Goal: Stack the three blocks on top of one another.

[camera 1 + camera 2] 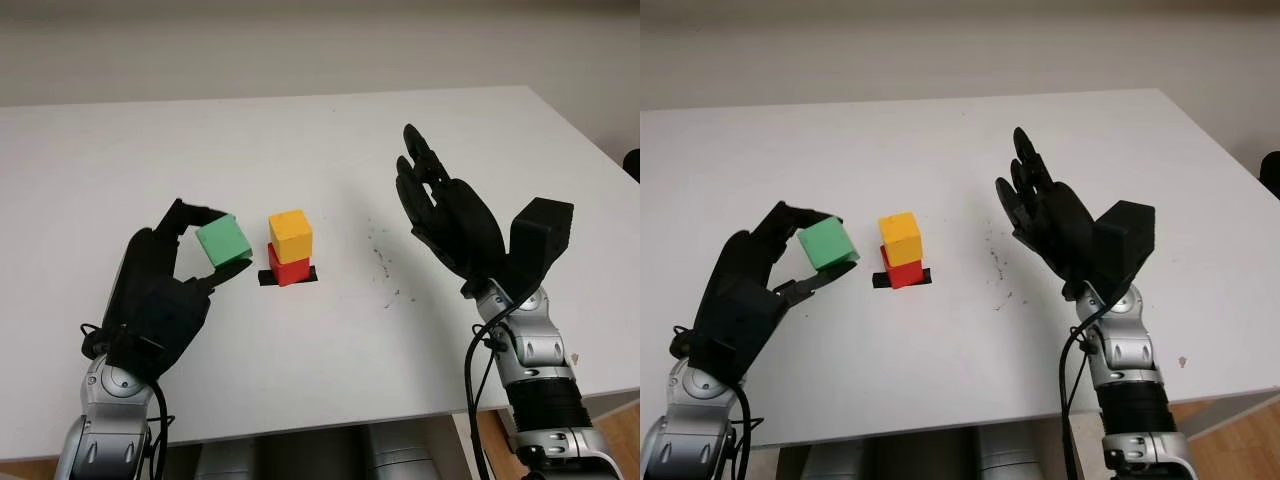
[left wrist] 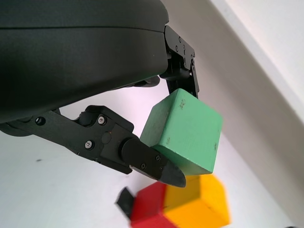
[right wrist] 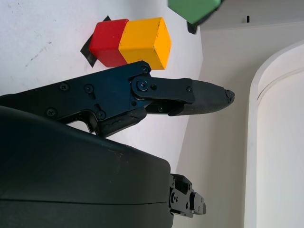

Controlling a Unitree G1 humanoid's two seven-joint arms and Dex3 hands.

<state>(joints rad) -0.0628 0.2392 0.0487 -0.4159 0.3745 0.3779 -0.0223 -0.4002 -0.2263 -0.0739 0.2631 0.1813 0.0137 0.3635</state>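
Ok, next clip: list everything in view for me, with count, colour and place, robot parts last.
green block: one, green, held above the table, to the left of the stack
yellow block: one, yellow, on top of the red block
red block: one, red, on the black tape patch, mid-table
black tape patch: one, black, under the red block
table: one, white, some dark specks right of the stack
left robot hand: one, black, gripping the green block
right robot hand: one, black, open, raised right of the stack

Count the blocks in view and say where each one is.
3. The green block is held in the left hand; the yellow block sits on the red block on the table.
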